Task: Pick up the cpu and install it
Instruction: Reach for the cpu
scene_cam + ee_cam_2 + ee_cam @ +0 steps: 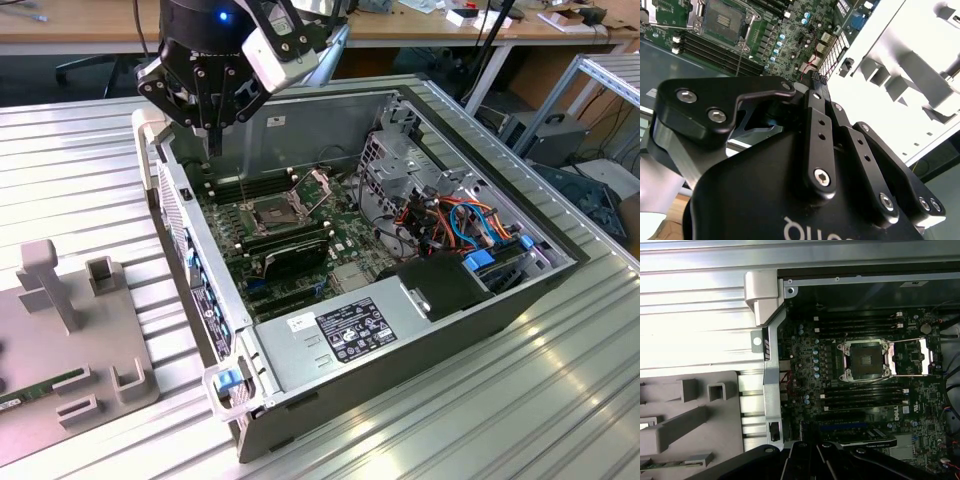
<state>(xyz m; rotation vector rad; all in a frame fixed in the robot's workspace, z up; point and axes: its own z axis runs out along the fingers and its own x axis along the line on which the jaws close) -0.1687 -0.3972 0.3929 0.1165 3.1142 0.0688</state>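
No cpu is pinched in my clenched gripper (pixel 213 140) over the far corner of the computer (pixel 400 372) at the exterior view's left, and a tilted cpu could bend the pins of the open socket (pixel 272 212).

You see a black gripper (pixel 214 140); below it, a green board (pixel 290 240); beside it, a ribbed silver table (pixel 70 150) and a plain grey tray (pixel 40 340).

We see our arm (pixel 200 30) at the far side of the scene, toward the exterior view's left, its wrist turned downward. The black gripper (pixel 213 135) hangs nearly upright, tips lowest. In both wrist views the gripper (pixel 816 91) (pixel 811 445) shows black bolted links from behind.
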